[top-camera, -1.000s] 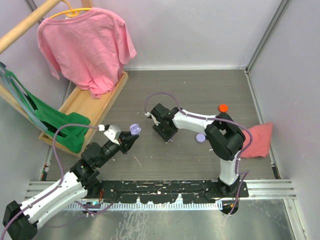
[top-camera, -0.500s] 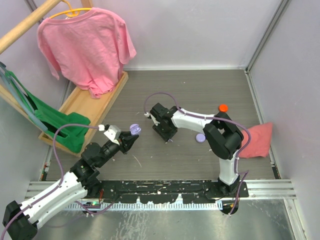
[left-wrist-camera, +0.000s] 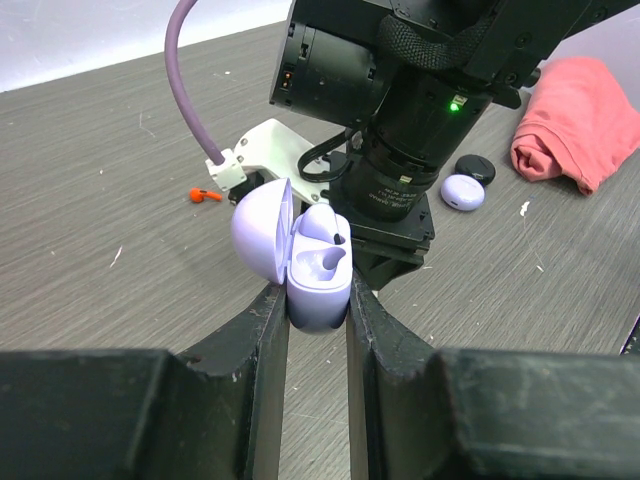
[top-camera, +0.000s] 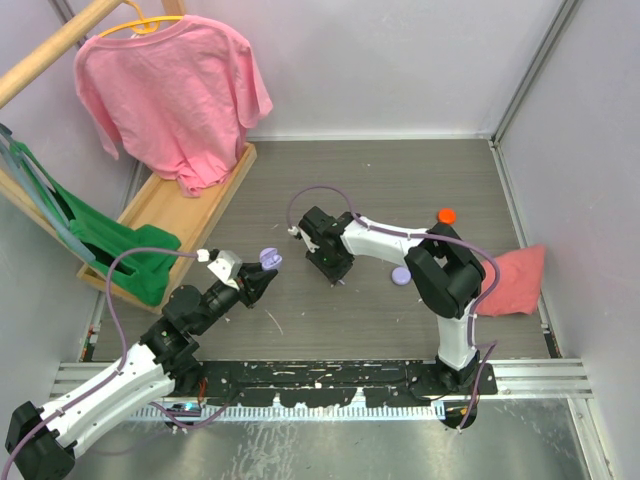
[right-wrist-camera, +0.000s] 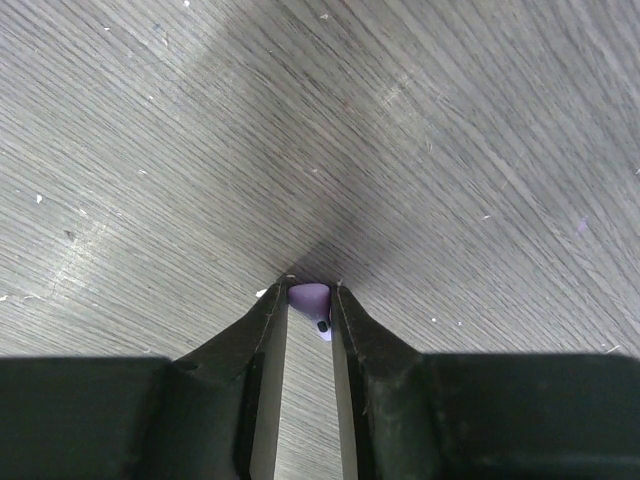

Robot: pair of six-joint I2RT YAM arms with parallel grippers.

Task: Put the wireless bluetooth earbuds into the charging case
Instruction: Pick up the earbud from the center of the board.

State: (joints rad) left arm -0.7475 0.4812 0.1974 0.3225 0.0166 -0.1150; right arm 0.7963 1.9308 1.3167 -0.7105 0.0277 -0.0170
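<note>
Looking along my left wrist view, I see the left end effector [left-wrist-camera: 317, 295] clenched on the charging case [left-wrist-camera: 318, 280], a lilac clamshell held above the worktop [left-wrist-camera: 110, 270] with its lid swung open. A seated earbud [left-wrist-camera: 326, 226], pale with a black tip, rests in the case's far well. Just behind the case the right arm points down. Its right end effector [right-wrist-camera: 309, 291] is grasping the second earbud [right-wrist-camera: 306, 297], lilac with a black dot, against the worktop. Beyond the case to its left lies a red scrap [left-wrist-camera: 204, 195]. Beyond it to the right a lilac disc [left-wrist-camera: 463, 192] sits just beside a black puck [left-wrist-camera: 474, 168], and farther off lies a pink cloth [left-wrist-camera: 575, 120].
</note>
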